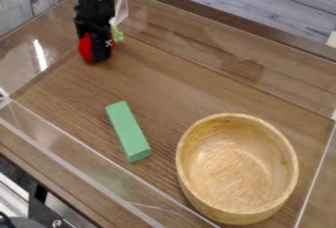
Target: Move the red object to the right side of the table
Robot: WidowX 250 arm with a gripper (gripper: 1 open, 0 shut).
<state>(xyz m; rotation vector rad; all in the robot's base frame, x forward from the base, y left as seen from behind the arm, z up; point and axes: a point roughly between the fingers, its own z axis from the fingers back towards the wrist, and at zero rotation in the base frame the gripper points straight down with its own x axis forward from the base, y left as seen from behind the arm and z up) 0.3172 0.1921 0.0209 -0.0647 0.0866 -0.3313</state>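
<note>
The red object [88,48], a small glossy red toy with a bit of green at its right, sits on the table [197,75] at the far left, close to the clear back wall. My black gripper [92,45] points straight down over it. Its fingers reach down on either side of the toy and hide part of it. At this size I cannot make out whether the pads press on the toy or stand just off it.
A green rectangular block [128,131] lies in the front middle. A large wooden bowl [238,166] stands at the front right. Low clear acrylic walls [27,60] run round the tabletop.
</note>
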